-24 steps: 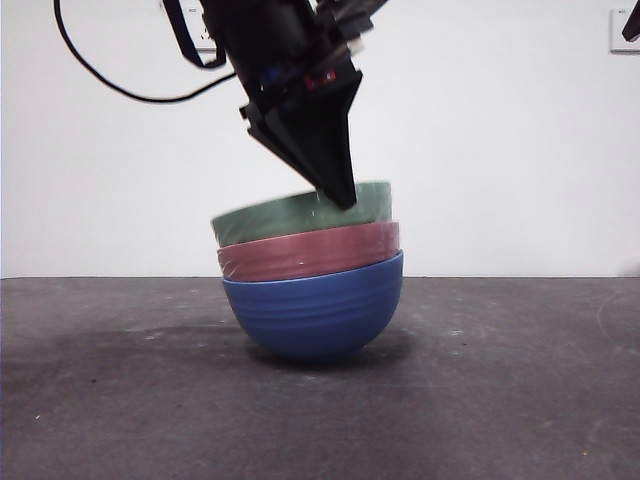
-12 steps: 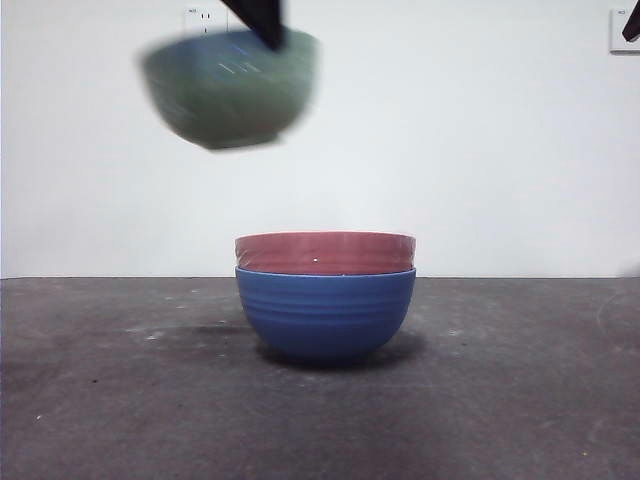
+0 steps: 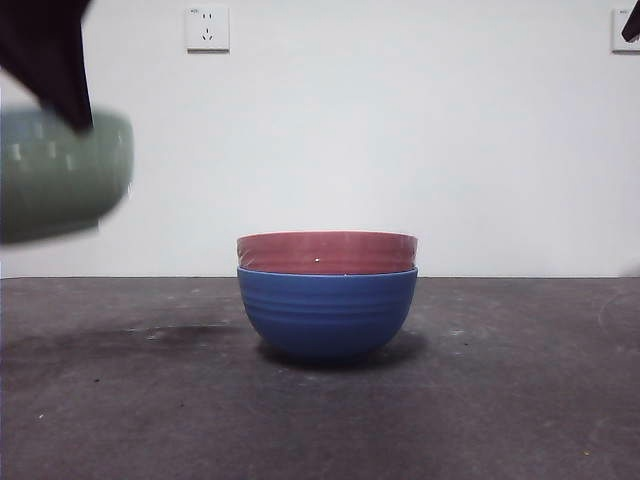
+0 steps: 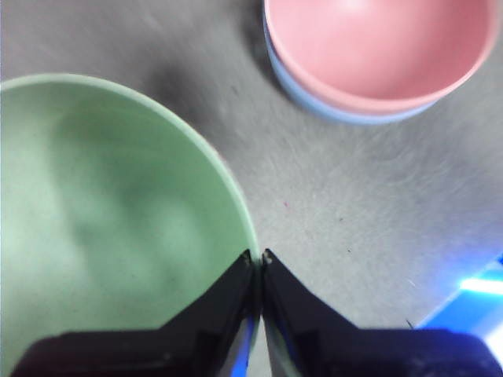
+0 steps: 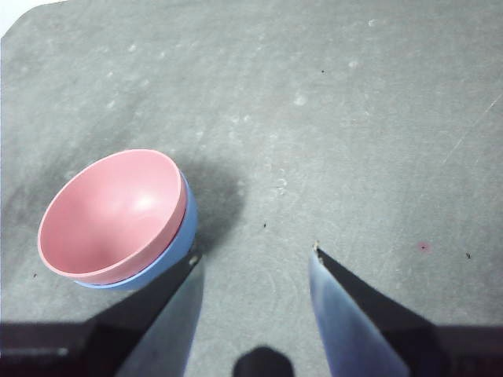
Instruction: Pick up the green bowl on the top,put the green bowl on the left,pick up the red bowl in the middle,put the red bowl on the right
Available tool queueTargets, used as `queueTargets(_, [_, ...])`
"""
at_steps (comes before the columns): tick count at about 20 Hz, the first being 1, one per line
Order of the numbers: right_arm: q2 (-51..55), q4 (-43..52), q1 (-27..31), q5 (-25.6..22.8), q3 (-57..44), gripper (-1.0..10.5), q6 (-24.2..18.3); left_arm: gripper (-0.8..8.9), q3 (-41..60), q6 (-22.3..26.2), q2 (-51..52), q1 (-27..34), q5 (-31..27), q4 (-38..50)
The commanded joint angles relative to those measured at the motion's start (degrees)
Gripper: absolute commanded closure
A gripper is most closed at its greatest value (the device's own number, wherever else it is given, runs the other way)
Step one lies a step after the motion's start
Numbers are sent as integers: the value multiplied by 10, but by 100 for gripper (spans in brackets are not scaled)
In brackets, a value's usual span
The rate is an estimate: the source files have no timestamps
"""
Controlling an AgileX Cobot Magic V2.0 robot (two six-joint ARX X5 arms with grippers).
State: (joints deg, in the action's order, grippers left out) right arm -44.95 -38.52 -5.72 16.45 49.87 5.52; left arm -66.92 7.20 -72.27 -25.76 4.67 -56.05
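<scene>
**Green bowl held aloft at frame left; red bowl nested in blue**

Dark grey table (image 3: 520, 400), white wall (image 3: 450, 130) behind. At frame centre the red bowl (image 3: 327, 252) sits nested in the blue bowl (image 3: 327, 314), mouth up; both empty. At the far left edge the green bowl (image 3: 60, 172) hangs above the table, mouth up, empty, its rim pinched in the left gripper (image 4: 258, 258). The right gripper (image 5: 255, 255) hovers part open, empty.
</scene>
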Motion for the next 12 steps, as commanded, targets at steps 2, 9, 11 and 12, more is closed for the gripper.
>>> queueTargets(2, [-1, 5, -1, -1, 2, 727, 0, 822, 55, -11, -31, -1, 3, 81])
queueTargets(9, [-8, 7, -1, -1, 2, 728, 3, 822, 60, -11, -115, -16, 20, 140])
queueTargets(11, [-14, 8, -1, -1, 2, 728, 4, 822, 60, -10, -129, -32, 17, 148])
queueTargets(12, [-18, 9, -1, -1, 2, 728, 4, 822, 60, -11, -132, -42, 13, 152])
